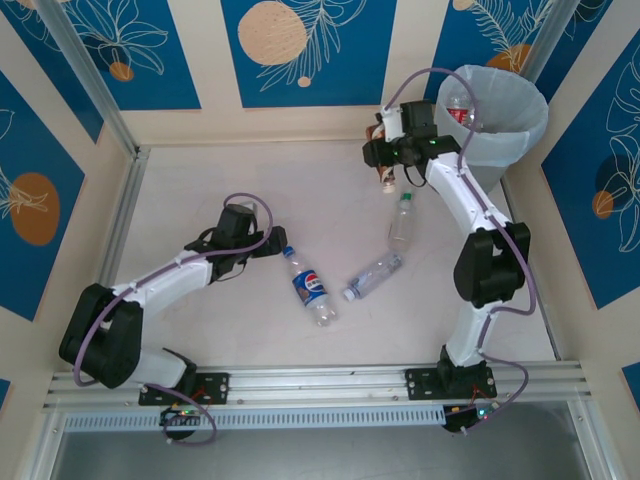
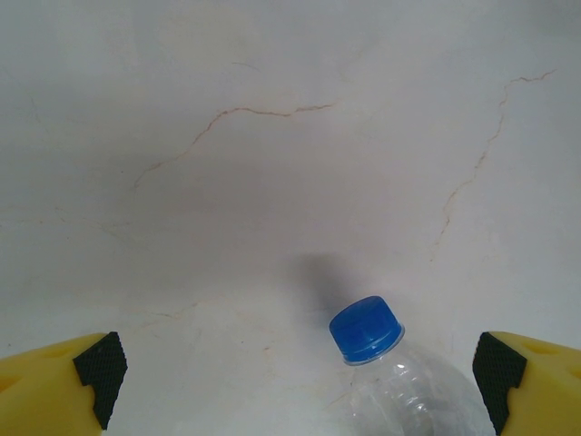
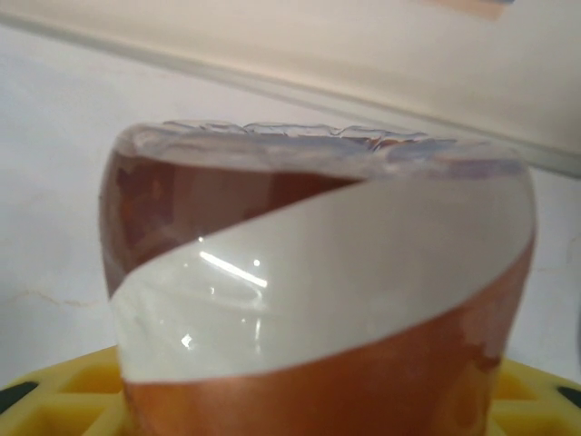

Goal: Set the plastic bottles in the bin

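Bin [image 1: 522,104] holds a red-labelled bottle [image 1: 458,109]. Right end effector [image 1: 384,170] grasps brown-labelled bottle [image 3: 318,300]; left end effector [image 2: 300,372] released at Pepsi bottle [image 1: 311,288].

The top camera looks down on the whole table [image 1: 200,180] from high up. The left wrist camera, low down, shares its blue-capped bottle [image 2: 390,372] with it. The right wrist camera is very near a brown-label bottle [image 3: 318,300]

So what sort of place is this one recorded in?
Probably a purpose-built robot test cell, not a home. The left arm and right arm are bolted to an aluminium rail at the edge of a pale tabletop, boxed in by walls with blue leaf-pattern panels, with a lined bin in the corner.
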`<state>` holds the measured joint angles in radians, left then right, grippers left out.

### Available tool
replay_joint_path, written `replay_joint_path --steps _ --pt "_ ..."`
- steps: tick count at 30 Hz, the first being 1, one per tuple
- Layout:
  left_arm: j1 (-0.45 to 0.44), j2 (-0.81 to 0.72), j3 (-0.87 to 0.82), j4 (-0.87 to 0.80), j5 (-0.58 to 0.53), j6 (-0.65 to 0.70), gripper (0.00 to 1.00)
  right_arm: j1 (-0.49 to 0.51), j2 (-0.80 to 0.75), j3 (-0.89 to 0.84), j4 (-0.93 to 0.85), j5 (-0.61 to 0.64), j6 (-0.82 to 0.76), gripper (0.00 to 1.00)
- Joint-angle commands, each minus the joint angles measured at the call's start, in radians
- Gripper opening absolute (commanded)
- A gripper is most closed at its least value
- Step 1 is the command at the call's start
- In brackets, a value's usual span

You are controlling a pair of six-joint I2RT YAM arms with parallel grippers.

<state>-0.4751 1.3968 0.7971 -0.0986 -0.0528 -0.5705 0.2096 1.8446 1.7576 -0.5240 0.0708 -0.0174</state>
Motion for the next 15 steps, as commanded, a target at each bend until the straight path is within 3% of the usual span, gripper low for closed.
replay_joint_path --steps 1,15 --pt "0.004 0.009 0.009 -0.016 -0.002 -0.012 0.99 -0.023 -0.065 -0.026 0.096 -0.033 0.036 0.45" --pt "0.004 0.009 0.008 -0.025 -0.003 -0.011 0.99 -0.206 -0.230 -0.227 0.563 -0.002 0.422 0.40"
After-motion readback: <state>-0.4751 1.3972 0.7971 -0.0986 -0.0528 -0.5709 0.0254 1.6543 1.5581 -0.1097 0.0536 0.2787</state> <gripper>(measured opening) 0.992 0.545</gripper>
